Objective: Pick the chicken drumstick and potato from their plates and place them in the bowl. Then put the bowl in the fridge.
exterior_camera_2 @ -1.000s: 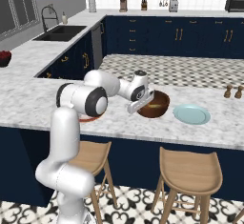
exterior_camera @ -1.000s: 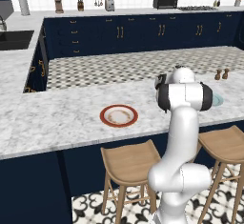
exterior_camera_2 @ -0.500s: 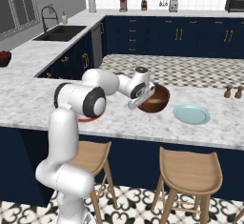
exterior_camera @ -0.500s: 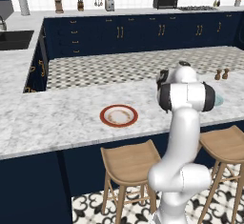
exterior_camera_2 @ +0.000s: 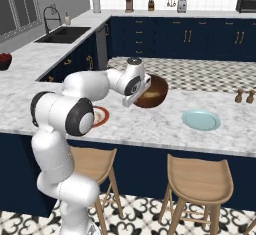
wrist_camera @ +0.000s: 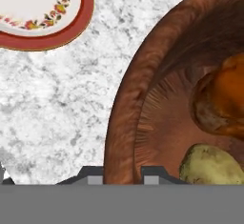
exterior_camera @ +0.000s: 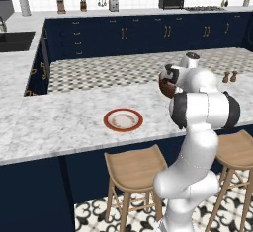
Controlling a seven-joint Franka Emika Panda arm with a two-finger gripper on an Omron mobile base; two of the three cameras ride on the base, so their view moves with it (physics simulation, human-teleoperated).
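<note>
My gripper [wrist_camera: 123, 175] is shut on the near rim of the dark reddish-brown bowl [wrist_camera: 143, 104], one fingertip on each side of the wall. The bowl [exterior_camera_2: 151, 91] hangs tilted a little above the marble counter, beside my hand [exterior_camera_2: 134, 96]. Inside it lie the orange-brown chicken drumstick [wrist_camera: 224, 99] and the yellowish potato [wrist_camera: 209, 167]. The white plate with the red rim [exterior_camera: 123, 120] lies bare on the counter to the left, partly behind my arm in the right base view. The pale blue plate [exterior_camera_2: 201, 119] lies bare to the right. The fridge is out of view.
Two small brown shakers [exterior_camera_2: 245, 96] stand on the counter's far right. Wooden stools [exterior_camera_2: 200, 179] stand under its front edge. A sink [exterior_camera_2: 62, 34] sits in the far left counter, and navy cabinets line the back wall.
The jaws closed on the bowl's rim. The bowl then rose off the counter and shifted slightly left toward the red-rimmed plate.
</note>
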